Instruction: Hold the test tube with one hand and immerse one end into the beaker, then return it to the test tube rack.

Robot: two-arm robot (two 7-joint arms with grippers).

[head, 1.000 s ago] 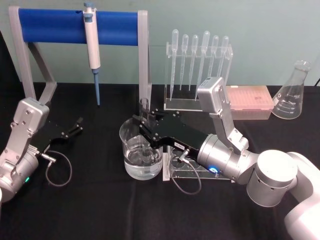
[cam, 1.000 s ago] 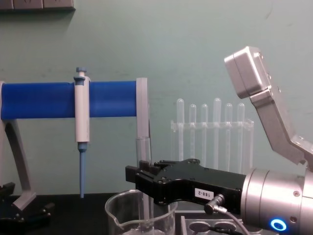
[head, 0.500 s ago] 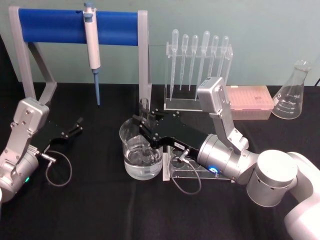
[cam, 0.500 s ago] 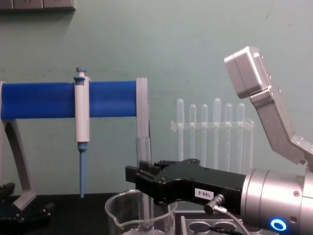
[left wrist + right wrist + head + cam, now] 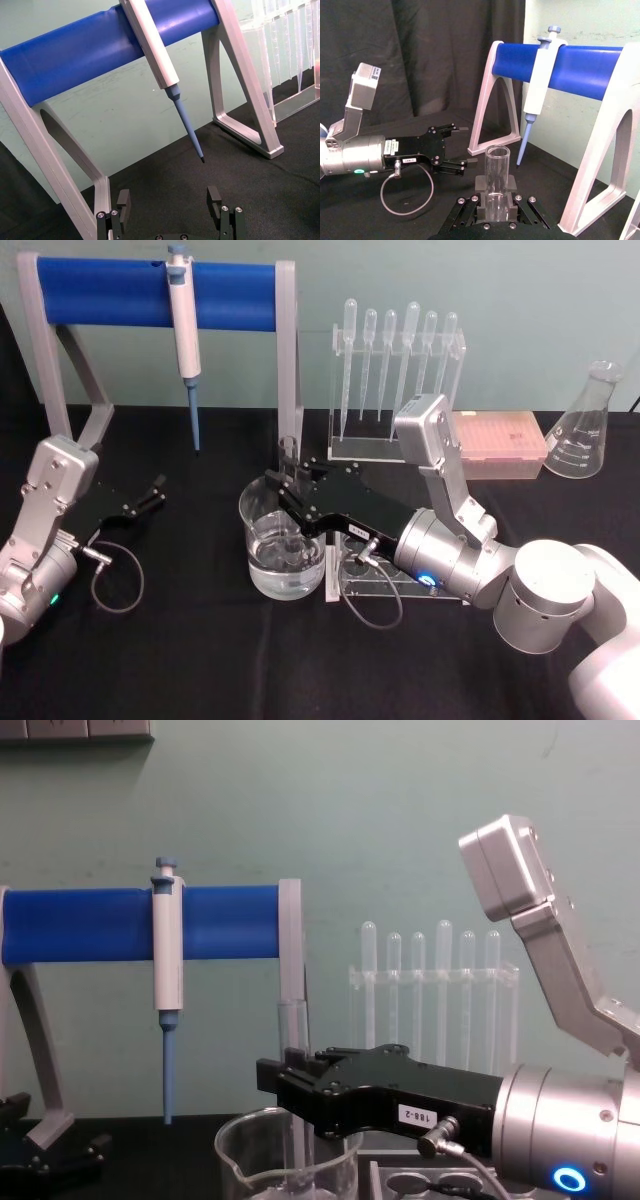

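On my far left the left claw (image 5: 158, 487) lies parked low over the black bench (image 5: 200, 660), its two fingers spread with nothing between them; in the chest view I get just its dark edge at the lower left corner. Behind it stands the blue-barred stand (image 5: 150, 292) with the white-and-blue pipettor (image 5: 183, 330) hanging on it, tip clear of the bench. Moving right, the beaker (image 5: 283, 550) sits at the centre with liquid in its lower part, and the test tube (image 5: 289, 455) stands upright in it, open rim above the claw. I cannot make out the tube's lower end through the glass and liquid, so I cannot tell how deep it reaches or whether it touches the bottom. The right claw (image 5: 287, 498) reaches over the beaker rim and is closed on the tube below its rim; my right wrist view shows the tube seated between the pads (image 5: 481, 184). The clear rack (image 5: 385, 575) beneath the wrist is mostly covered by the arm. Compared with a second ago I see no change: tube, beaker and both claws sit where they were.
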